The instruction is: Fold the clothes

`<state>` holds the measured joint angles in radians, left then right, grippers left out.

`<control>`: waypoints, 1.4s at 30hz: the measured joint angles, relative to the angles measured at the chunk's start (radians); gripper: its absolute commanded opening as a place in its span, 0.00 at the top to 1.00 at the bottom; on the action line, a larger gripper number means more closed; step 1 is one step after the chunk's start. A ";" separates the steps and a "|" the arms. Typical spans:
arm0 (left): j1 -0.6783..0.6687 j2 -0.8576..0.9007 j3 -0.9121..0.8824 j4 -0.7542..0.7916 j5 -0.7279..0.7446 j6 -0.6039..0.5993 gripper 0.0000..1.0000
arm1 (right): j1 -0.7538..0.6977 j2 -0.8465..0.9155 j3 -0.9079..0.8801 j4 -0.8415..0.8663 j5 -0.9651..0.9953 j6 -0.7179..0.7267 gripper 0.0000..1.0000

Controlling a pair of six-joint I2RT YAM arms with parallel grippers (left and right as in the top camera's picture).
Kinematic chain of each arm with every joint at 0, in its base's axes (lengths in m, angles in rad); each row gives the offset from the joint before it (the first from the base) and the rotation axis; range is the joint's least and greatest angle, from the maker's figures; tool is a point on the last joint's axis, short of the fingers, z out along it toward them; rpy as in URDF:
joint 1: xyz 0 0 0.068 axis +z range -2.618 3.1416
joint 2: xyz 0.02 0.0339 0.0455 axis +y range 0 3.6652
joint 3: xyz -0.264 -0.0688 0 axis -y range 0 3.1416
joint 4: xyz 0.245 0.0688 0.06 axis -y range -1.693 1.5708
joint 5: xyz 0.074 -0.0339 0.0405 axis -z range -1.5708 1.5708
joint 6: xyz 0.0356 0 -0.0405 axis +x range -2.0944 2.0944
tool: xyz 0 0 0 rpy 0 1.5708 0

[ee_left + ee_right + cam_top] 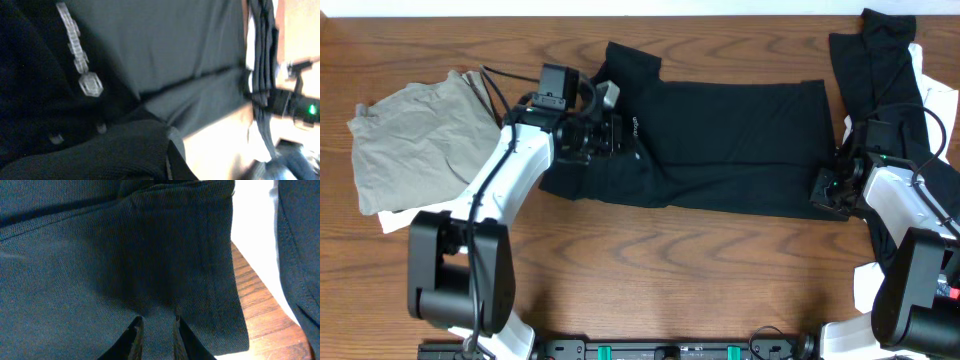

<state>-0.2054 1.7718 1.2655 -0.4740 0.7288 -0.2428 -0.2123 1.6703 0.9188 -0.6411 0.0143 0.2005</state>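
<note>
A black short-sleeved T-shirt (730,140) lies spread across the middle of the table, with its small white chest logo (632,128) toward the left. My left gripper (610,135) is raised above the shirt's left part beside the logo. In the left wrist view the logo (80,57) is close, and bunched black fabric (120,152) covers my fingers. My right gripper (825,188) is at the shirt's lower right corner. In the right wrist view its fingers (156,321) stand slightly apart on the hem cloth (150,255), which lies flat between the tips.
An olive-grey garment (410,140) lies crumpled at the left over a white piece (390,218). Another black garment (880,70) lies at the back right over white cloth (937,100). Bare wooden table (670,270) runs along the front.
</note>
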 measured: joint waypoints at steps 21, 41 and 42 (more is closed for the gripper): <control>-0.033 -0.008 0.006 -0.178 -0.296 -0.158 0.50 | 0.000 0.000 0.000 -0.001 0.000 0.000 0.81; -0.193 0.127 -0.033 -0.118 -0.351 -0.387 0.51 | 0.000 0.000 0.000 -0.016 0.000 0.000 0.81; -0.193 0.135 -0.033 -0.093 -0.355 -0.391 0.51 | 0.000 0.000 0.000 -0.016 0.000 0.000 0.82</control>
<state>-0.3985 1.9068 1.2327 -0.5671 0.3737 -0.6334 -0.2123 1.6703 0.9188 -0.6575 0.0139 0.2005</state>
